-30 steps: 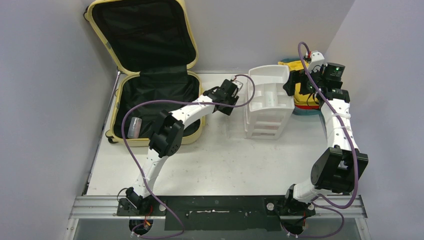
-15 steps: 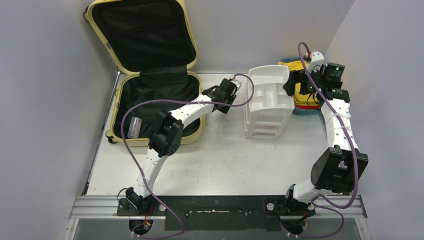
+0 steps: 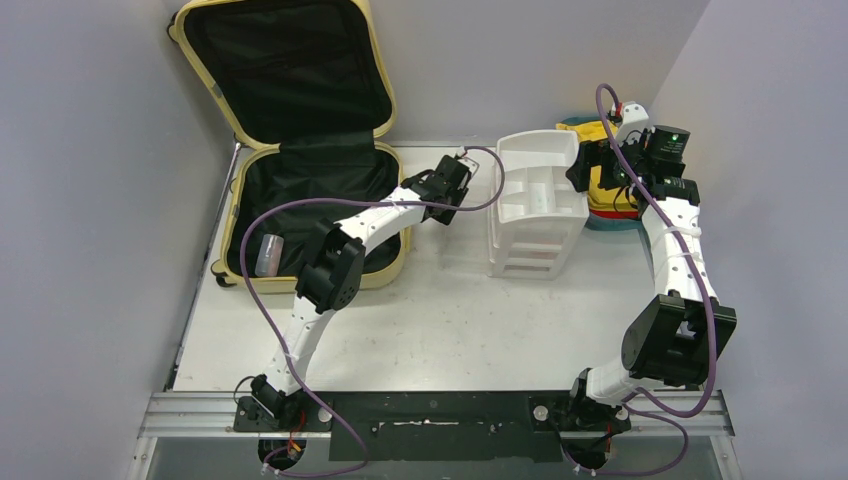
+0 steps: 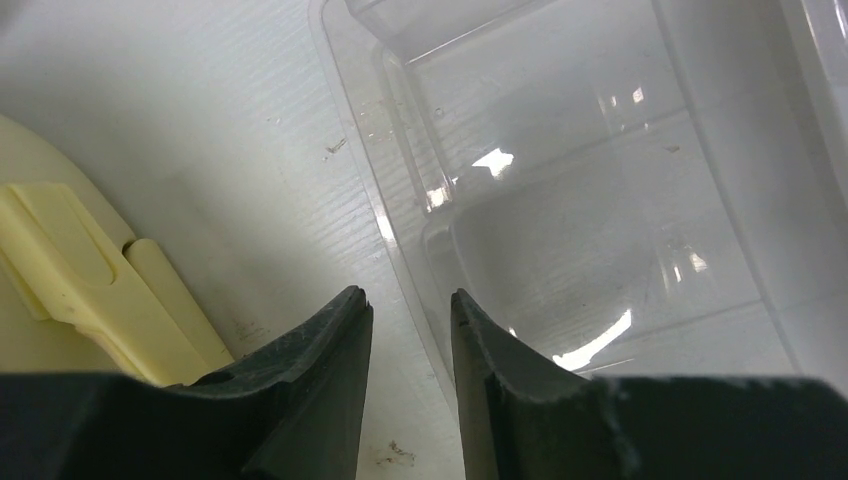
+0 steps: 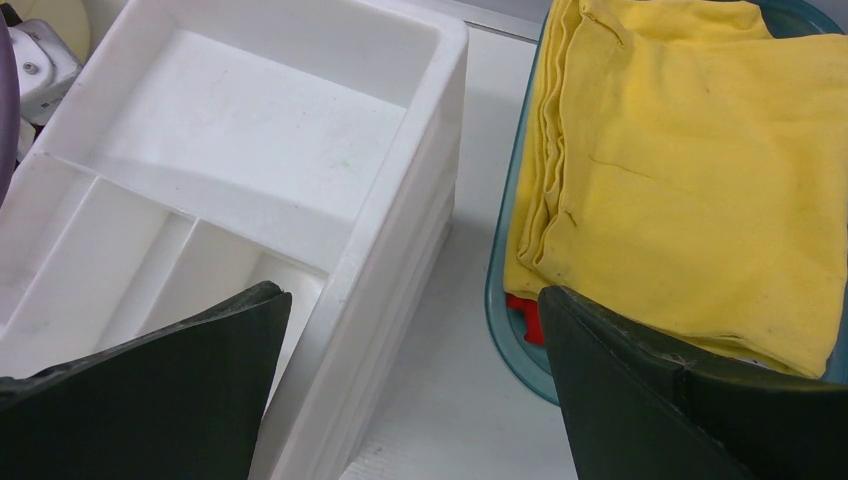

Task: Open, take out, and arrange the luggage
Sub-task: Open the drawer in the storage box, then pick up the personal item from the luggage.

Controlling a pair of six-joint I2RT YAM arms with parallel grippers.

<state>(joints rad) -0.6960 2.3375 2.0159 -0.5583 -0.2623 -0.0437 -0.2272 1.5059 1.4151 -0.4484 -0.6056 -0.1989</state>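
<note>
Drawer pull, I reckon: left end effector [image 4: 405, 300], narrowly spread, straddles the drawer organizer [image 4: 600, 200] rim; right end effector [image 5: 410, 292] gapes idle.

Only the left arm is doing anything here. The left gripper [image 4: 408, 300] backs off a touch, easing away from the white organizer [image 3: 535, 200] on its one side and toward the luggage [image 3: 285, 70] on its other. Its jaws also pinch in closer, so there's just a slim gap between them. The purple cable [image 3: 495, 180] looped off the wrist swings in with it.
</note>
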